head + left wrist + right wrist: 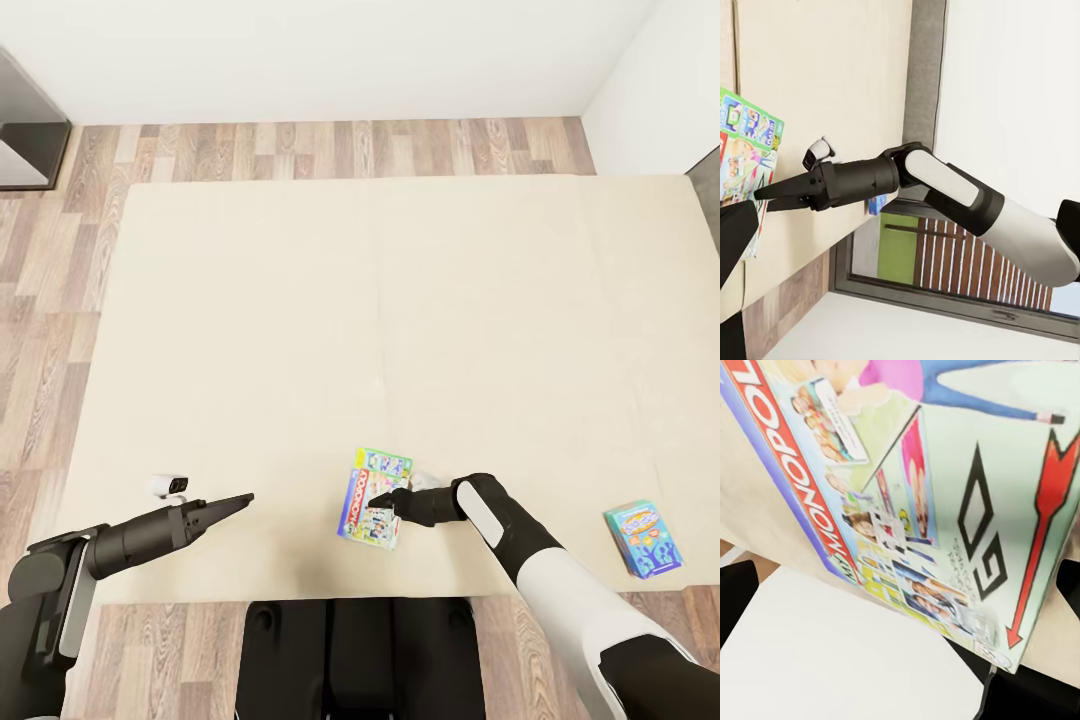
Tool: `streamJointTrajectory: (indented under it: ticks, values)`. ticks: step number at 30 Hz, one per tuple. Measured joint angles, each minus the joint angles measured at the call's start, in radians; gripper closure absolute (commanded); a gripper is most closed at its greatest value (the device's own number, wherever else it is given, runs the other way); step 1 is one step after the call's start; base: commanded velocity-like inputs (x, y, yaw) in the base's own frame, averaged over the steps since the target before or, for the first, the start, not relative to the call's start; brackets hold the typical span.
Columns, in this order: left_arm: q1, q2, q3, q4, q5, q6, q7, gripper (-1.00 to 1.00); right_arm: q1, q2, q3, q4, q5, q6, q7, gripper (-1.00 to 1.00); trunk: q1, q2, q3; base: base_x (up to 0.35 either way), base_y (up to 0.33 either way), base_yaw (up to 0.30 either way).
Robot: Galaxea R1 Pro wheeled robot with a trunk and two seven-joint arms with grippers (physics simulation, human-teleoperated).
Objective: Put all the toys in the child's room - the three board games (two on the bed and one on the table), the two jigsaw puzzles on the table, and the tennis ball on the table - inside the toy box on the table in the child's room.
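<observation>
Right pincer (388, 497) sits at the right edge of the Monopoly game (372, 497), near the front edge of the bed (300, 330). Its dark fingertips meet the box's edge in the head view, and the right wrist view shows the printed lid (907, 495) very close, with the red banner and a red arrow across it; whether the fingers actually clamp the box I cannot tell. That box lies flat on the beige mattress, roughly centred left to right.

Left pincer (240, 498) hovers over the mattress to the left of the box, well apart from it, its two fingers spread wide open with nothing between them. From the left wrist view the right arm (945, 187) reaches across with its pincer (765, 192) tapered toward the same box (746, 150).

A small blue game (642, 539) lies flat near the bed's front right corner, far from both pincers (its lid faces up). A little white camera-like object (170, 485) is mounted on the left arm's wrist. Wood-plank floor (300, 150) runs along the far side of the bed, below a white wall (300, 50).
</observation>
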Motion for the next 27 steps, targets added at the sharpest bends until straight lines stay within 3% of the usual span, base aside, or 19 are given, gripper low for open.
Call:
streamJointTrajectory:
  ticks: [27]
  values:
    - [0.000,0.000,0.000,0.000,0.000,0.001,0.000,-1.00,0.000,0.004,0.001,0.000,0.000,0.000,0.000,-1.00,0.000,0.000,0.000,0.000,0.034,0.000]
